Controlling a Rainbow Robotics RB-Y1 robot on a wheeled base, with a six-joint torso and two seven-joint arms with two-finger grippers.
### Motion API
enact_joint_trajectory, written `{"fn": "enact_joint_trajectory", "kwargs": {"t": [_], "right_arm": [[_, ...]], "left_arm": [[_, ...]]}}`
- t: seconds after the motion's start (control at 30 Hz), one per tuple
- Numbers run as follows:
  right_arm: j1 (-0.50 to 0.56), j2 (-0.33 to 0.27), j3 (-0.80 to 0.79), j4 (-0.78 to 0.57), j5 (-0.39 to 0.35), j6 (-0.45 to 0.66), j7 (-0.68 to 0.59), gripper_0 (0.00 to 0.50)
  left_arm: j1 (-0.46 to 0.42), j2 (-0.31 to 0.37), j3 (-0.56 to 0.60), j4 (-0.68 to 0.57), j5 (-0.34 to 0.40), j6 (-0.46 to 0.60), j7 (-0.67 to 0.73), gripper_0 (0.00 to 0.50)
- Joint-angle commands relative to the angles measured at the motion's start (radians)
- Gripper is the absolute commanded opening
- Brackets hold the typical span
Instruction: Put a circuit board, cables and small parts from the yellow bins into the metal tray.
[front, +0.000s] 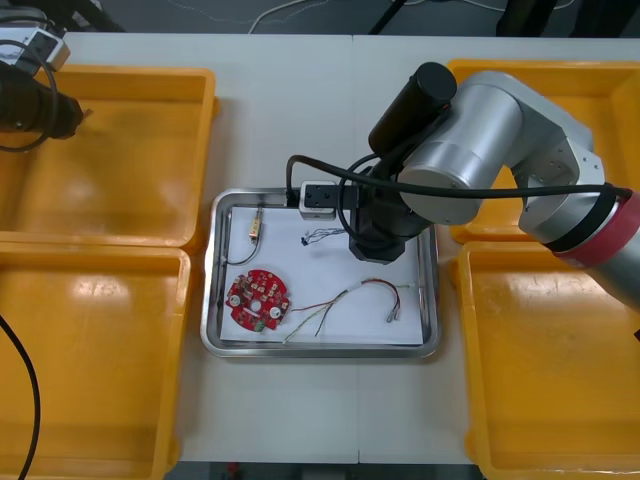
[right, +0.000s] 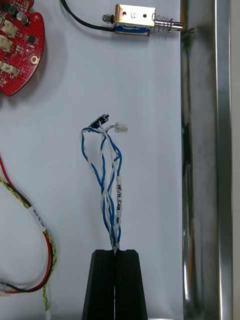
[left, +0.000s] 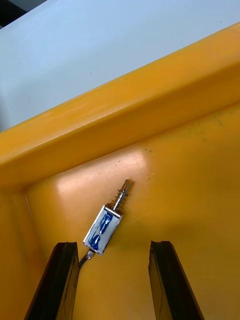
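My right gripper is over the metal tray, shut on one end of the twisted blue and white cable. The rest of that cable lies on the tray's white floor ahead of the fingers. A red circuit board, a red and yellow cable and a small metal part also lie in the tray. My left gripper is open low inside the far left yellow bin. A small metal part lies on the bin floor just beyond its fingertips, nearer one finger.
Two yellow bins flank the tray on each side; the near left bin and the near right bin look bare. The right arm's wrist hangs over the tray's far right corner. The tray's shiny wall runs beside the right fingers.
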Motion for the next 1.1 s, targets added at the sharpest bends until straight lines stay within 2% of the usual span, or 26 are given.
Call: {"fn": "enact_joint_trajectory", "kwargs": {"t": [0.03,0.2,0.27,0.33,0.37,0.4,0.43,0.47,0.53,0.7,1.1], "right_arm": [[-0.027,0.019,0.087,0.034,0.034,-0.068,0.028,0.000],[-0.027,0.019,0.122,0.066,0.034,-0.109,0.031,0.000],[-0.027,0.019,0.127,0.069,0.033,-0.111,0.033,0.027],[-0.027,0.016,0.127,0.069,0.031,-0.111,0.036,0.129],[-0.027,0.014,0.127,0.069,0.030,-0.111,0.037,0.205],[-0.027,0.014,0.127,0.069,0.030,-0.111,0.039,0.259],[-0.027,0.011,0.127,0.066,0.030,-0.111,0.041,0.364],[-0.027,0.009,0.127,0.060,0.030,-0.109,0.041,0.428],[-0.027,0.000,0.125,0.047,0.030,-0.109,0.042,0.500],[-0.027,-0.018,0.102,0.006,0.030,-0.074,0.036,0.500],[-0.027,-0.003,-0.111,-0.081,0.008,0.188,0.008,0.500]], "left_arm": [[-0.055,0.045,-0.005,-0.007,-0.015,-0.033,-0.040,0.414],[-0.103,0.043,-0.005,0.090,-0.004,-0.088,-0.053,0.446],[-0.109,0.042,-0.004,0.110,-0.004,-0.107,-0.058,0.451],[-0.115,0.037,-0.005,0.125,-0.004,-0.117,-0.060,0.456],[-0.114,0.039,-0.005,0.131,-0.004,-0.122,-0.060,0.456],[-0.115,0.039,-0.004,0.138,-0.003,-0.125,-0.060,0.458],[-0.118,0.039,-0.004,0.151,0.005,-0.134,-0.061,0.463],[-0.120,0.037,-0.004,0.167,0.012,-0.143,-0.064,0.464],[-0.124,0.039,-0.007,0.190,0.026,-0.160,-0.072,0.481],[-0.124,0.037,-0.021,0.230,0.075,-0.180,-0.084,0.491],[-0.123,0.019,-0.021,0.291,0.114,-0.225,-0.095,0.493]]}}
